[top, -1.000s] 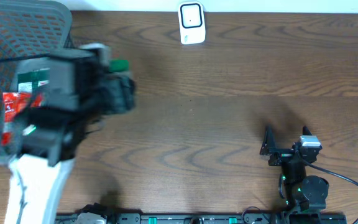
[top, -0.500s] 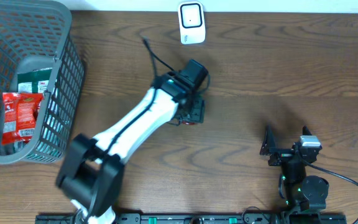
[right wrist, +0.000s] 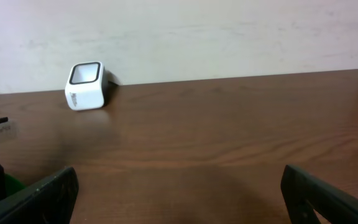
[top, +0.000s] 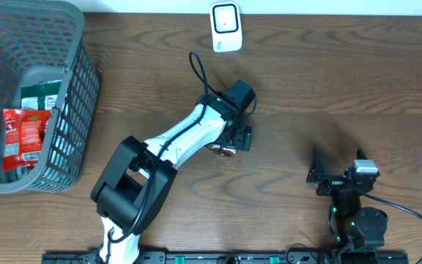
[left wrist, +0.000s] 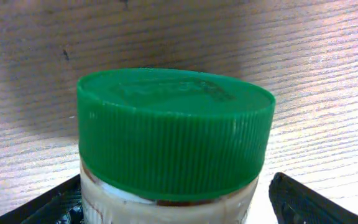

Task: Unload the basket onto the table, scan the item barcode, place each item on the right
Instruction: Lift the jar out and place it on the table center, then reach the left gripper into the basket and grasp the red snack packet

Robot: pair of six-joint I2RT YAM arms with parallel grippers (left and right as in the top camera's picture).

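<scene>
The left hand [top: 233, 141] stood open around, not gripping, a green-lidded jar [left wrist: 173, 134] in the middle of the desk [top: 343, 81], well short of the white scanner [top: 226, 28] at the far edge, the barcode scan apparently yet to come.

- You've got overhead looking straight down on your whole table [top: 306, 88], scanner [top: 226, 28] at 12 o'clock.
- Left wrist sits tight up against the green-lidded jar [left wrist: 173, 130], facing steeply down at the wood.
- Right wrist looks low toward 12 o'clock from far off, and it shares that scanner with overhead.
</scene>
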